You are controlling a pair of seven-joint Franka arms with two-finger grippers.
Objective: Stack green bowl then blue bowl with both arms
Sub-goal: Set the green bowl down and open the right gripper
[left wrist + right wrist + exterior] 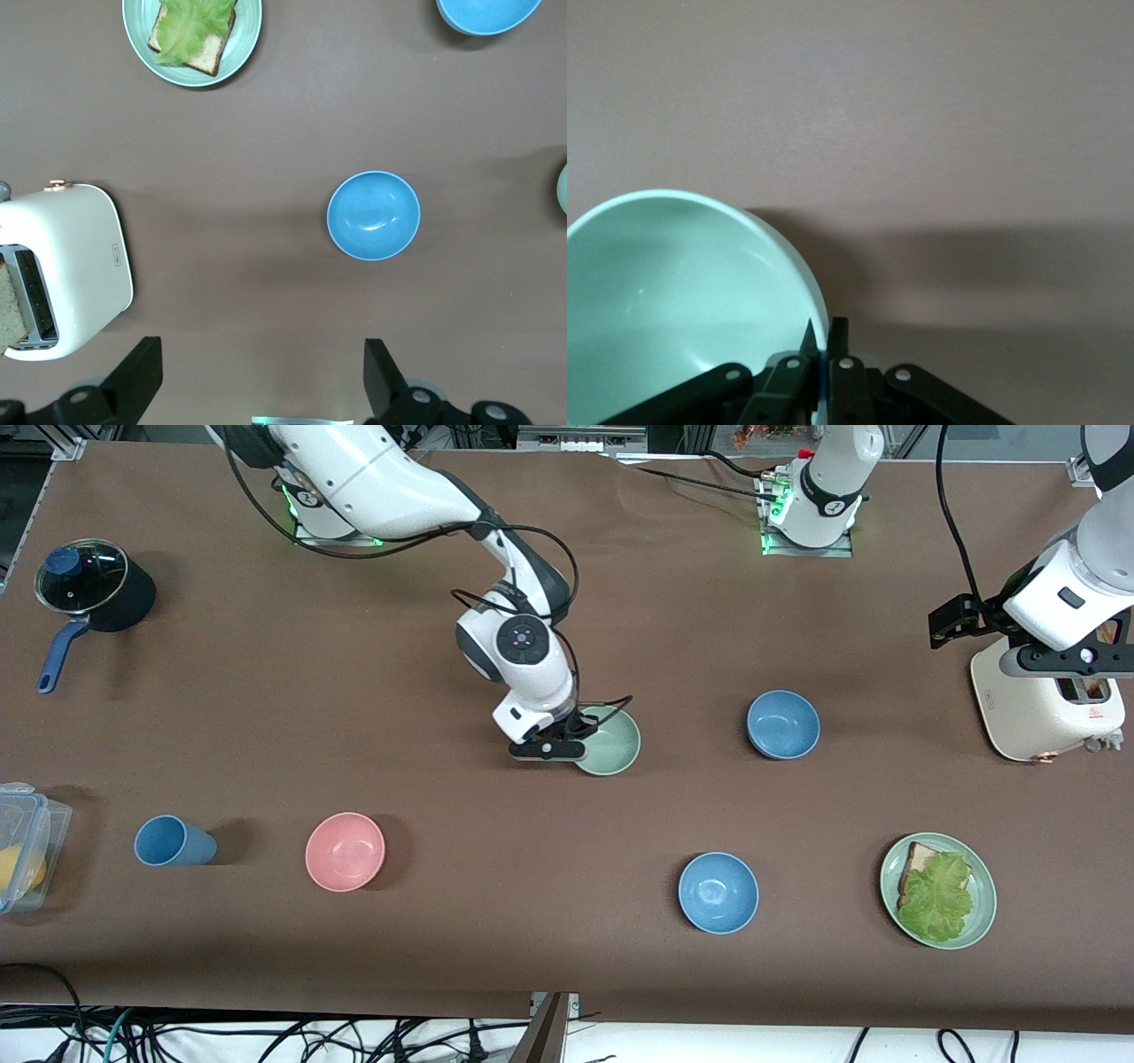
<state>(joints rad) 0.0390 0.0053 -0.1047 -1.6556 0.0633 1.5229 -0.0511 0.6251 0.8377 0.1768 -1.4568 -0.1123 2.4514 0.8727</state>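
Note:
The green bowl (611, 744) sits mid-table. My right gripper (574, 740) is shut on its rim at the side toward the right arm's end. In the right wrist view, one finger is inside the green bowl (682, 292) and one outside, pinching the wall, with the right gripper (825, 343) at the rim. The muted blue bowl (783, 724) stands apart, toward the left arm's end, and shows in the left wrist view (373, 215). My left gripper (1067, 662) is open and empty, high over the toaster; in its own view (261, 376) its fingers stand wide apart.
A white toaster (1045, 704) with bread stands at the left arm's end. A green plate (982, 908) with bread and lettuce and a brighter sky-blue bowl (718, 892) lie nearer the camera. A pink bowl (345, 851), blue cup (173, 841), plastic box (27, 841) and lidded pot (93, 589) are toward the right arm's end.

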